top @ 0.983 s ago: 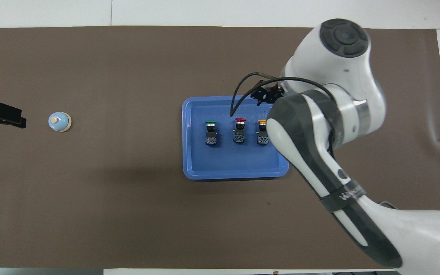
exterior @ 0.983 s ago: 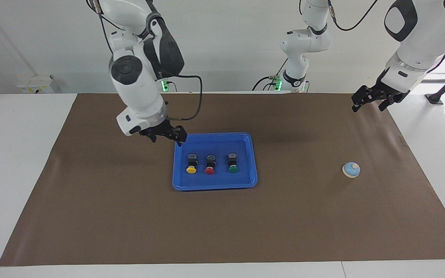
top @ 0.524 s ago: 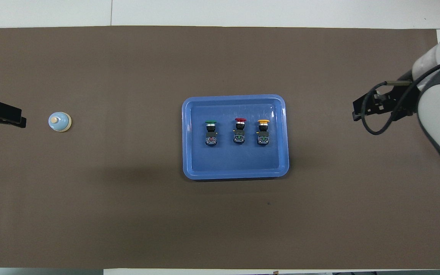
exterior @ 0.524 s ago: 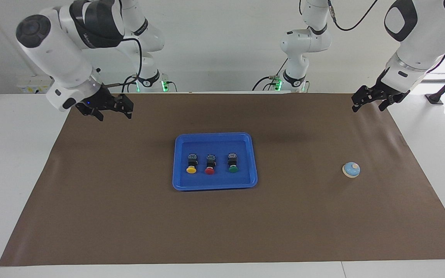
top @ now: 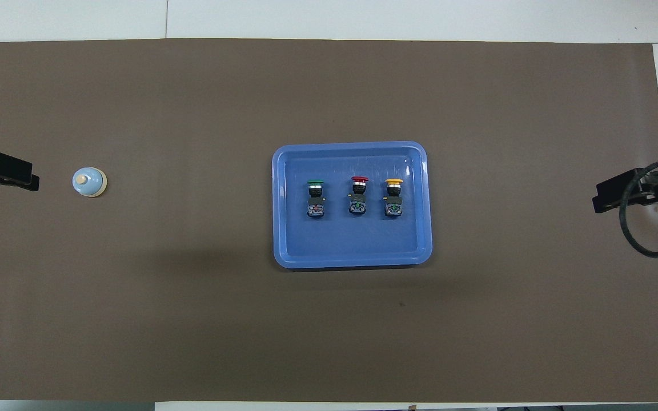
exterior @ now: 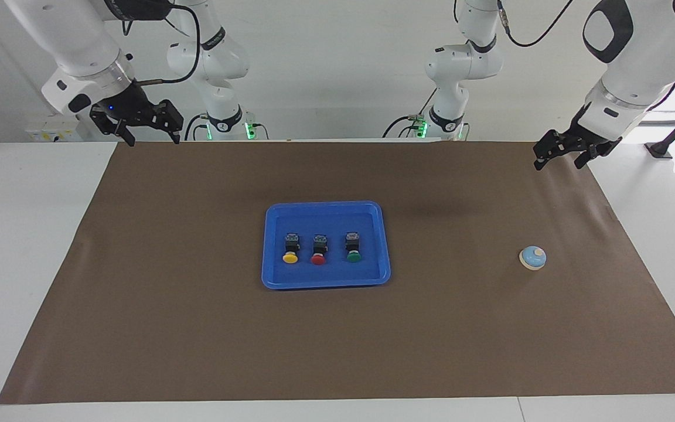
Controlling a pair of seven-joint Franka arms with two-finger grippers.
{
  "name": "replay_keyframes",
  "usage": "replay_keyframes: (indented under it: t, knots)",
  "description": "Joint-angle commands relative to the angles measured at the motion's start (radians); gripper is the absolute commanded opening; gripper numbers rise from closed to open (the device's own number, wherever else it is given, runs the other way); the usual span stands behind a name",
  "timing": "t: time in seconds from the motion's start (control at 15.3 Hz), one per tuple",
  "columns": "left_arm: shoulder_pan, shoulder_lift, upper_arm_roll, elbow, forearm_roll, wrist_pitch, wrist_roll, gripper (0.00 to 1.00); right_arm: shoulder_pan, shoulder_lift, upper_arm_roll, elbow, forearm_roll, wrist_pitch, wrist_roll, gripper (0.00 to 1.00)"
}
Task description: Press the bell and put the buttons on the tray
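Observation:
The blue tray lies mid-table on the brown mat, also in the overhead view. Three buttons lie in a row in it: yellow, red and green; from overhead, green, red, yellow. The bell stands on the mat toward the left arm's end. My right gripper is open and empty, raised over the mat's edge at the right arm's end. My left gripper is open and empty, waiting over the mat's edge near the bell.
A brown mat covers most of the white table. Bare mat surrounds the tray on all sides. The arm bases stand at the robots' edge of the table.
My right gripper has drawn back from the tray's corner, upward and out to the right arm's end of the table, empty. The left arm, the buttons and the bell have not moved.

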Motion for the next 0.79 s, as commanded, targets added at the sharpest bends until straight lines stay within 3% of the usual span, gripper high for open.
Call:
replay_keyframes:
  t: [0.0, 0.26, 0.72]
  knots:
    - [-0.002, -0.02, 0.002, -0.028, 0.002, 0.019, -0.003, 1.0, -0.016, -0.009, 0.033, -0.031, -0.036, 0.06, -0.027, 1.0]
    - [-0.002, -0.02, 0.002, -0.028, 0.002, 0.019, -0.003, 1.0, -0.02, -0.028, 0.035, -0.114, -0.036, 0.157, -0.03, 1.0]
    - [-0.003, -0.02, 0.002, -0.028, 0.002, 0.03, -0.001, 1.0, -0.04, -0.014, 0.058, -0.095, -0.015, 0.14, -0.027, 1.0]
